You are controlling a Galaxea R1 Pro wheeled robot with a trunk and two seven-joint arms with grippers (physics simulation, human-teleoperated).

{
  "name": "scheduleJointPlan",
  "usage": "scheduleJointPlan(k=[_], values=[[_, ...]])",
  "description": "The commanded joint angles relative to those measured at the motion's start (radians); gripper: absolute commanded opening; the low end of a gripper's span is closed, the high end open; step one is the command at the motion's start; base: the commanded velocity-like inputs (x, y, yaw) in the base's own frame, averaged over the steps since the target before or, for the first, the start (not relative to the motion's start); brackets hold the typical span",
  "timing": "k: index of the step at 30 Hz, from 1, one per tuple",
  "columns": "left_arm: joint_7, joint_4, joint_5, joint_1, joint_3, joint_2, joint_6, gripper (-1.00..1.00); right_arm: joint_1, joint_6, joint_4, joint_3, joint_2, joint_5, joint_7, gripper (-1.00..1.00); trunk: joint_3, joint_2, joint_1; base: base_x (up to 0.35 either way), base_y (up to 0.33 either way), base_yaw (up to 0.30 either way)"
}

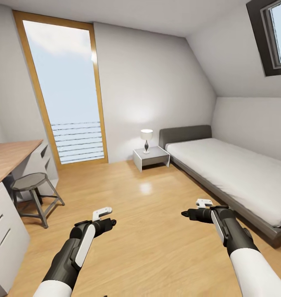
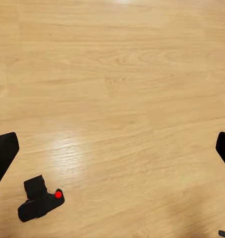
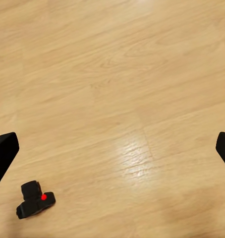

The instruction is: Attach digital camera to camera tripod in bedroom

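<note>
Both grippers spread wide, empty, over bare wood floor (image 1: 148, 231).
Left gripper (image 2: 112, 148) and right gripper (image 3: 112, 148) touch nothing; digital camera (image 2: 39, 201) lies on floor below them. Bed (image 1: 239, 177) to right, desk (image 1: 8, 159) and stool (image 1: 33, 183) to left; open floor between.

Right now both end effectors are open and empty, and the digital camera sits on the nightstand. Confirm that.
One error: the digital camera lies on the wooden floor, as the left wrist view shows; the nightstand carries a lamp. The left end effector and right end effector are indeed open and empty.
</note>
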Motion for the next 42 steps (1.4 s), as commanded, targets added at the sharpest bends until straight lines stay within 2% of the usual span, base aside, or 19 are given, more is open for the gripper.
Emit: scheduleJointPlan(k=[1,39,42], values=[[0.007,-0.001,0.011,-0.001,0.002,-0.001,0.004,1.0,-0.001,0.003,-0.001,-0.002,0.0,0.01,0.009,1.0,-0.004,-0.008,0.004,0.0,0.0,0.0],[0.007,0.001,0.012,-0.001,0.006,-0.001,0.004,1.0,-0.001,0.006,-0.002,-0.002,0.001,0.011,0.01,1.0,-0.123,-0.274,0.15,0.0,0.0,0.0],[0.004,0.0,0.017,-0.001,0.007,0.001,0.005,1.0,-0.001,0.011,-0.007,-0.002,-0.001,0.01,0.035,1.0,-0.133,-0.295,0.161,0.0,0.0,0.0]])
